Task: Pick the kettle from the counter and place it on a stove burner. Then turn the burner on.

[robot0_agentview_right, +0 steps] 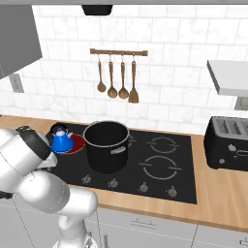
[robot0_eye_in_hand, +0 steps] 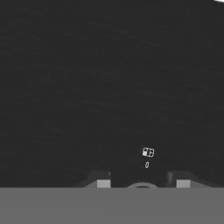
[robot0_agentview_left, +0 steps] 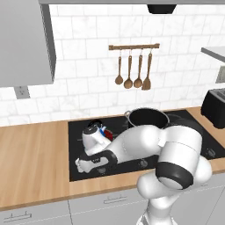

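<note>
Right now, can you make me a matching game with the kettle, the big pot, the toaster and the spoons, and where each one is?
Things:
1. kettle
2. pot
3. toaster
4. wooden spoons

Places:
A. hanging on the wall rail
B. on the counter, right of the cooktop
C. on a glowing red stove burner, back left
D. on the cooktop, right beside the kettle

Pairs: 1-C, 2-D, 3-B, 4-A

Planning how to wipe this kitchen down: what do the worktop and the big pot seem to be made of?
The counter looks like light-brown wood or laminate, going by its grain streaks. The pot looks like matte black metal with shinier steel handles; the coating can't be told.
</note>
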